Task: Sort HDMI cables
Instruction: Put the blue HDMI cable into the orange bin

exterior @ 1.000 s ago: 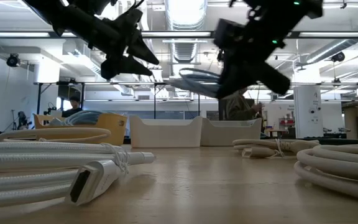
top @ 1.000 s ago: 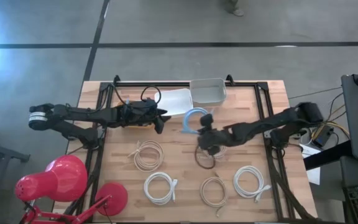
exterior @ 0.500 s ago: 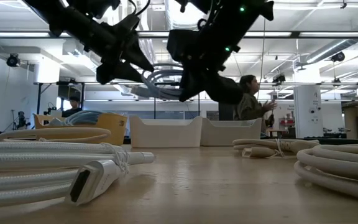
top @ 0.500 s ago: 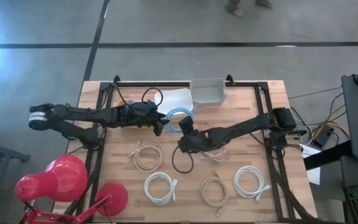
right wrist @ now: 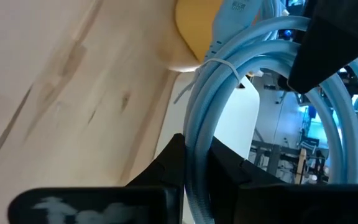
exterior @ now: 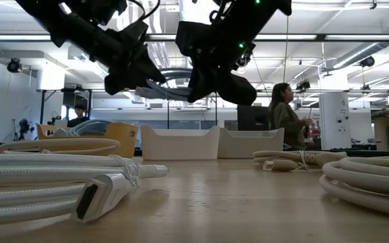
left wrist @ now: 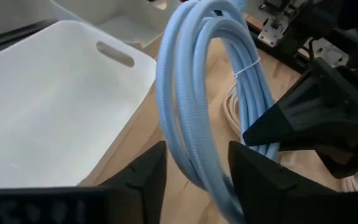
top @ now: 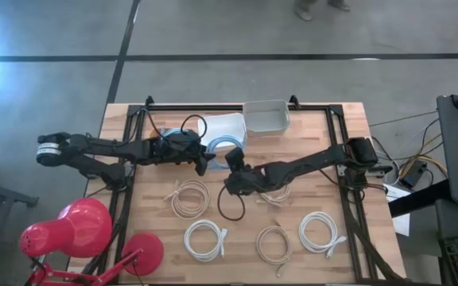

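Observation:
A light blue HDMI coil (top: 224, 145) hangs in the air between both arms, in front of the white bins. My right gripper (top: 231, 162) is shut on it. My left gripper (left wrist: 194, 155) is open, one finger on either side of the coil's strands (left wrist: 188, 118). On the table lie a beige coil (top: 189, 197), a white coil (top: 205, 238), a second beige coil (top: 274, 242) and a second white coil (top: 322, 230). Another pale coil (top: 275, 195) is partly hidden under the right arm. My right gripper pinches the bundled strands of the light blue coil's ring (right wrist: 199, 124) between its two fingers, which lie across the strands. The coil is lifted clear of the table and reaches from the fingers toward the left gripper. Whether my left gripper's fingers touch the coil, I cannot tell.
Two white bins (top: 227, 127) (top: 267, 117) stand at the far edge. The low view shows a tan bin (exterior: 117, 138) with blue cable in it. A red lamp (top: 78, 230) sits on the table's near left corner. A person (exterior: 286, 121) stands in the room behind.
My right gripper has carried the light blue coil toward the table's left, up to the left gripper. The coil's strands now pass between the left gripper's open fingers. The right arm has stretched out across the middle of the table.

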Action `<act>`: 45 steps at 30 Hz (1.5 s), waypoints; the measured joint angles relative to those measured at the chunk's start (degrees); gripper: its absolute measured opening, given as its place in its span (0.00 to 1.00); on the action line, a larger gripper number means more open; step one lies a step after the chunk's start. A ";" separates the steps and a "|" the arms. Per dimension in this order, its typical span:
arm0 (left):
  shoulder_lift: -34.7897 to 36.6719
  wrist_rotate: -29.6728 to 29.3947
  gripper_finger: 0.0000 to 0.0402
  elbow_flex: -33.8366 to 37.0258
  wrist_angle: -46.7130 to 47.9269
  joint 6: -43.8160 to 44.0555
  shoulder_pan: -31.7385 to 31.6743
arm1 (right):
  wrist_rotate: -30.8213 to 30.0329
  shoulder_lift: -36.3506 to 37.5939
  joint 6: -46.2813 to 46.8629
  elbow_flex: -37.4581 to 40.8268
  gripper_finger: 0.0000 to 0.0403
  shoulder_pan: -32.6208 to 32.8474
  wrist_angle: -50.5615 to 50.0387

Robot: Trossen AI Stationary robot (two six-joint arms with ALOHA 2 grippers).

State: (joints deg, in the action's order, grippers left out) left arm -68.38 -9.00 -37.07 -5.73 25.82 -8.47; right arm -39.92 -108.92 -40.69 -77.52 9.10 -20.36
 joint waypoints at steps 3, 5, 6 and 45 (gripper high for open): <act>0.00 -0.01 0.30 0.01 -1.33 -0.68 0.00 | -0.47 -0.30 0.57 0.00 0.13 -0.02 0.45; -0.04 -0.01 0.23 0.03 -1.47 -1.31 -0.04 | -0.51 -0.68 1.91 0.00 0.16 0.00 0.65; -0.04 -0.02 0.19 0.03 -1.44 -1.73 -0.04 | -0.49 -0.74 2.57 0.00 0.18 0.00 0.63; 24.77 -21.15 0.09 1.35 53.80 11.03 -3.21 | -0.62 0.54 17.73 0.04 0.33 0.37 -3.19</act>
State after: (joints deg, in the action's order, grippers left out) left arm -43.60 -30.15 -35.71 48.07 36.85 -11.68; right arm -40.53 -108.38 -22.95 -77.47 9.47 -23.55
